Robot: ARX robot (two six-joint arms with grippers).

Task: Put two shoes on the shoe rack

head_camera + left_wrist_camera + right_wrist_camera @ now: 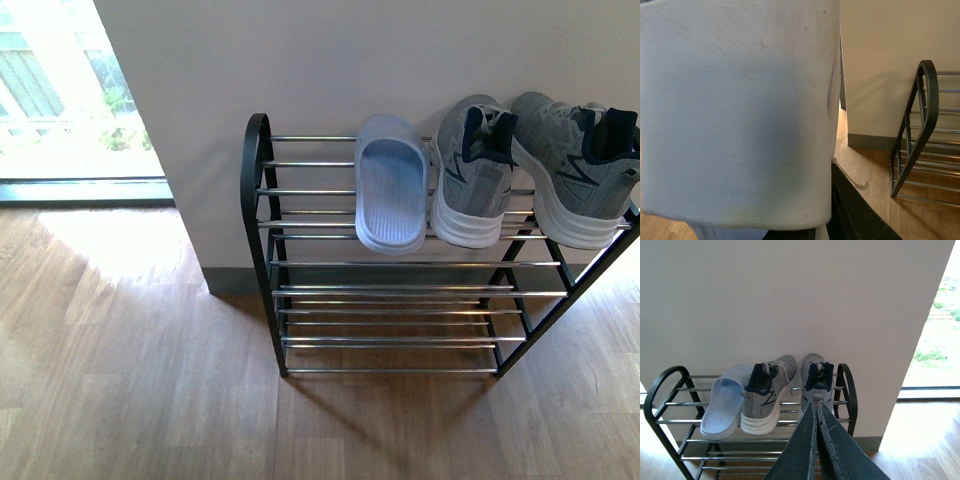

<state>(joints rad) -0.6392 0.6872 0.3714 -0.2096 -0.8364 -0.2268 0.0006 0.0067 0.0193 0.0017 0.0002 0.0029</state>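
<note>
Sneakers (475, 170), grey, white-soled, top the rack (256, 170); right end effector (816, 407) closed, left's grip unclear.

Right gripper (816, 401): two long, flat fingers (802, 445) in dark slate-grey, narrowing to thin tips that lie together with only a hairline seam between them.
Right finger surface: matte, faintly textured, with a lighter worn line running along each inner edge.
Right finger shape: broad at the base near the camera, tapering evenly toward the tips.
Left gripper (850, 210): only a black, angular piece shows in the left wrist view, matte and finely grained, with a straight sloping upper edge.
Front view: no part of either arm shows.
Cables, screws, markings: none can be made out on the visible parts.
</note>
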